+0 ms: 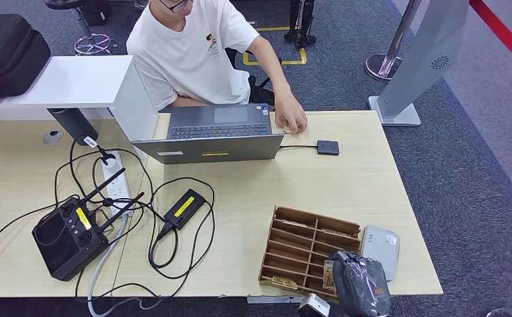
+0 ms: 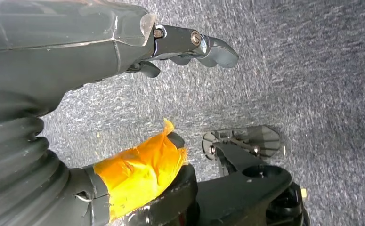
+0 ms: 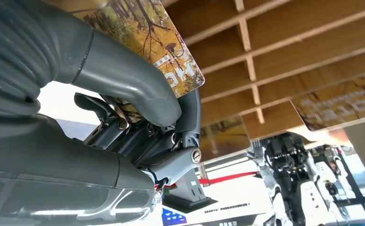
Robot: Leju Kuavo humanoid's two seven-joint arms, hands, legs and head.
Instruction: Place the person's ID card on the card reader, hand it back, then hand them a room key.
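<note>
Beside the wooden card rack (image 1: 309, 247), right hand (image 1: 361, 282) fingers (image 3: 138, 92) pinching a room key (image 3: 164, 44); left hand (image 2: 124, 42) empty, fingers apart.

bare tabletop (image 1: 345, 178) lies open between wooden rack (image 1: 309, 247) and laptop (image 1: 217, 135); cables (image 1: 167, 231) clutter the left.

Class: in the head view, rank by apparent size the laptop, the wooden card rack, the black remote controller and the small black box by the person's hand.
1. laptop
2. wooden card rack
3. black remote controller, nearer the camera, so the gap to the rack is unsure
4. small black box
</note>
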